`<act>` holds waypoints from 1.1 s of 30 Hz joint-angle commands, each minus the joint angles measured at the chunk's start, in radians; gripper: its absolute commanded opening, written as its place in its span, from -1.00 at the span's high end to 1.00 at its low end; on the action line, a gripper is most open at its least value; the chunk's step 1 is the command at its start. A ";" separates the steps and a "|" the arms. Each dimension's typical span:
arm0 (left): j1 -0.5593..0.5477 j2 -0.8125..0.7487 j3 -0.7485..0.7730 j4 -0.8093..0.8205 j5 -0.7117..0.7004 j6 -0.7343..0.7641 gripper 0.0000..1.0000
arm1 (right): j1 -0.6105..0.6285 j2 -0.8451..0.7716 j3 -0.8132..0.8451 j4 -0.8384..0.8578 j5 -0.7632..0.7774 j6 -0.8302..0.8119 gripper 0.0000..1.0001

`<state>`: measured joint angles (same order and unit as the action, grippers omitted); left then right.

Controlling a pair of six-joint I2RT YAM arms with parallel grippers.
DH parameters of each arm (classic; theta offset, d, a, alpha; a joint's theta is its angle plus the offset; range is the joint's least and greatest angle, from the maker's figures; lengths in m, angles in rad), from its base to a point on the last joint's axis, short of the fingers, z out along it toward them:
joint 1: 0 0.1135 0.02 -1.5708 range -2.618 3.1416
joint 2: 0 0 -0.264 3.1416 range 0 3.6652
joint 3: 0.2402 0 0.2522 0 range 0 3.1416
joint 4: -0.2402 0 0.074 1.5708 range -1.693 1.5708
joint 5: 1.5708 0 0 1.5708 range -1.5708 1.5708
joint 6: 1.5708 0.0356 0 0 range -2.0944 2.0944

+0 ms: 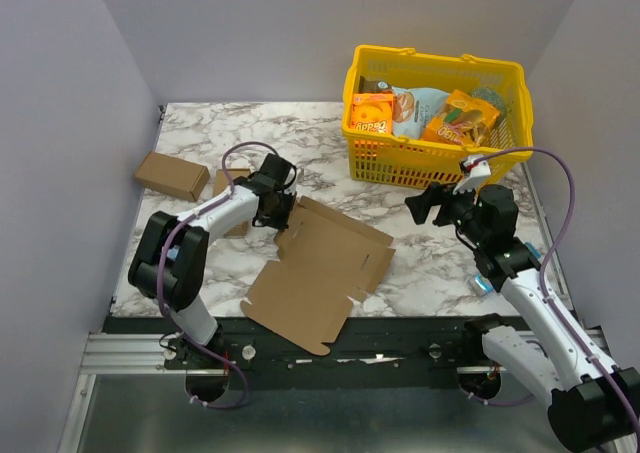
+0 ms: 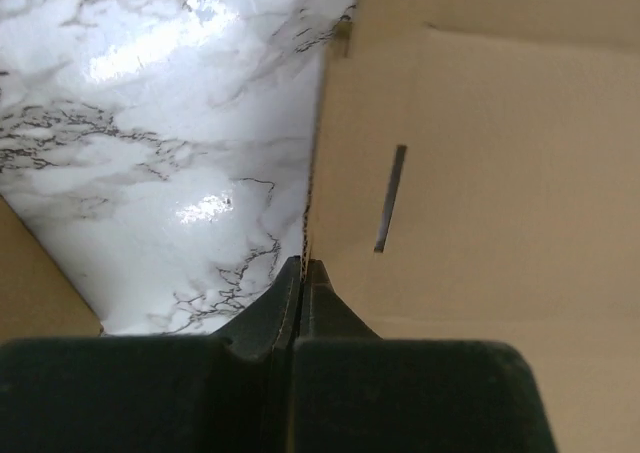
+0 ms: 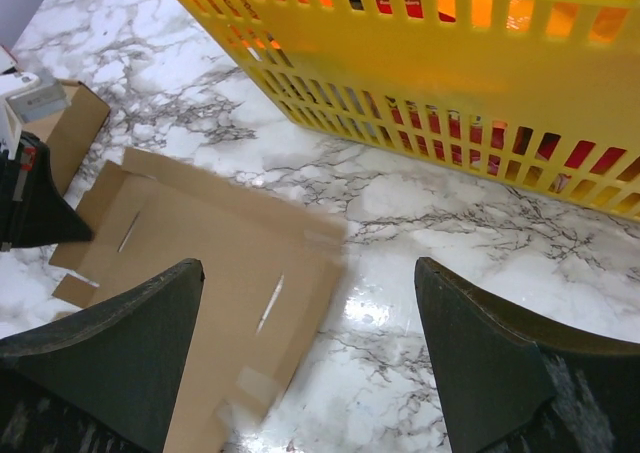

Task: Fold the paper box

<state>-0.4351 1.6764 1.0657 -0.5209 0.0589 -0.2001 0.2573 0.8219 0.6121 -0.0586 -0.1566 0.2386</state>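
The paper box (image 1: 322, 268) lies unfolded and flat on the marble table, a large brown cardboard sheet with flaps and slots. My left gripper (image 1: 276, 209) sits at its far left corner. In the left wrist view the left gripper (image 2: 303, 265) is shut on the thin edge of a paper box (image 2: 480, 153) panel. My right gripper (image 1: 426, 207) hovers to the right of the sheet, apart from it. From the right wrist, the right gripper (image 3: 308, 268) stands open above the paper box (image 3: 200, 243) edge and bare table, with nothing between its fingers.
A yellow basket (image 1: 440, 161) of groceries stands at the back right, close behind the right gripper; its wall (image 3: 450, 83) fills the top of the right wrist view. A small brown box (image 1: 172, 176) lies at the back left, another (image 1: 226, 185) partly under the left arm.
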 commanded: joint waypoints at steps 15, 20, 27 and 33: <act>-0.065 -0.601 -0.200 0.211 0.309 0.315 1.00 | 0.220 0.164 0.251 -0.165 -0.184 -0.266 -0.82; -0.074 -0.621 -0.191 0.193 0.340 0.326 1.00 | 0.255 0.181 0.290 -0.210 -0.147 -0.332 -0.80; -0.080 -0.652 -0.200 0.199 0.338 0.326 1.00 | 0.280 0.249 0.308 -0.228 -0.156 -0.360 -0.53; -0.082 -0.653 -0.199 0.200 0.332 0.321 1.00 | 0.321 0.266 0.308 -0.230 -0.120 -0.369 -0.07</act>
<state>-0.5114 1.0409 0.8745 -0.3378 0.3702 0.1093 0.5488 1.0840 0.8936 -0.2615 -0.3195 -0.1066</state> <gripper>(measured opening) 0.014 0.599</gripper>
